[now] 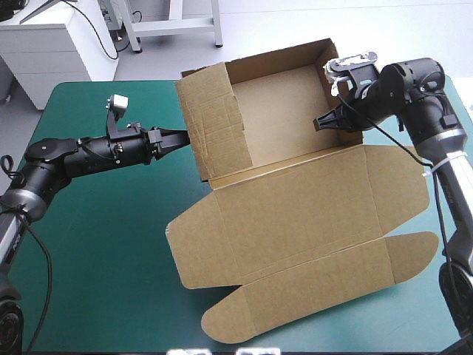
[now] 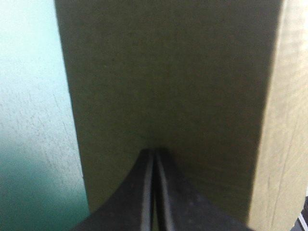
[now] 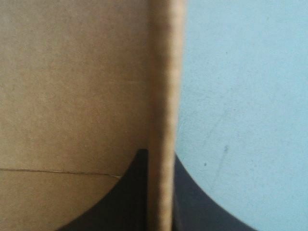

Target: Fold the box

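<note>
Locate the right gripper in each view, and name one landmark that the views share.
High view: right gripper at the box's right raised wall, picture's upper right.
Left wrist view: not in it.
Right wrist view: its fingers clamp that wall's edge between them.
Shared landmark: the brown box.

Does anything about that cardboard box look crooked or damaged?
Nothing looks torn or spilled. On the box, the left flap seems to lean inward, with the left gripper shut against its outer face, while the right gripper pinches the opposite wall. Probably just a half-done fold.
</note>
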You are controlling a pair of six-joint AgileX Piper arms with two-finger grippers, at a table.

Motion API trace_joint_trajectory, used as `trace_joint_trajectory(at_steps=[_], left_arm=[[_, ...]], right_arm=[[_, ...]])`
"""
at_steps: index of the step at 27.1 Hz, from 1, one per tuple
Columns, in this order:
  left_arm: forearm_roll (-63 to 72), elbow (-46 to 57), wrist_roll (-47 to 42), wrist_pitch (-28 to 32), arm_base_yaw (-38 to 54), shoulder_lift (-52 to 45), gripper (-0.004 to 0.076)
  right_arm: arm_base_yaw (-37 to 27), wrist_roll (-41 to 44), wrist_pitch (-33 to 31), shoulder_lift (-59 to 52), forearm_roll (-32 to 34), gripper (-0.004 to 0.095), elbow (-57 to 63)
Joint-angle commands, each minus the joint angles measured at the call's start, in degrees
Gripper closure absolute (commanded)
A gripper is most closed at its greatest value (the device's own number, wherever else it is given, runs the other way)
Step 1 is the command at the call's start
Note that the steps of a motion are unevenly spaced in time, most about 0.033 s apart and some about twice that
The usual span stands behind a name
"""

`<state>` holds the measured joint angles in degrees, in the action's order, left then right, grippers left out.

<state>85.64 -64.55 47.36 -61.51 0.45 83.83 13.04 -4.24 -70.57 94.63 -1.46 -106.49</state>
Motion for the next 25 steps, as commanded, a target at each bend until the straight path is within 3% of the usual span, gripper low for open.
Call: trace_joint_trajectory(at_steps=[1,4,10,11,15,25], left_arm=[[4.43,-2.02,-0.36,-1.31,-0.58,-2.07,0.0731],[3.57,-2.02,-0.36,-0.98,-0.58,-2.07,0.0675],[5.91,-2.02,-0.99,-3.89,-0.45,-2.07,0.0159],[8.25,-2.02,-0.99,-5.12,-0.47,-2.07,0.0108],[10.58,-2.02,-0.99,-8.16,-0.47,-2.07,0.0101],[7.75,-2.02,-1.01,-6.7,-0.47,-1.96,0.0115]], right_arm=[[-0.11,0.11,2.44,-2.38,-0.71,0.0926,-1.53],[-0.11,0.11,2.3,-2.38,-0.71,0.0926,-1.53],[-0.11,0.11,1.93,-2.38,-0.71,0.0926,-1.53],[-0.11,0.11,1.94,-2.38,-0.71,0.0926,-1.53],[-0.11,0.11,1.43,-2.38,-0.71,0.0926,-1.53],[-0.11,0.11,0.51,-2.38,-0.36,0.0926,-1.53]])
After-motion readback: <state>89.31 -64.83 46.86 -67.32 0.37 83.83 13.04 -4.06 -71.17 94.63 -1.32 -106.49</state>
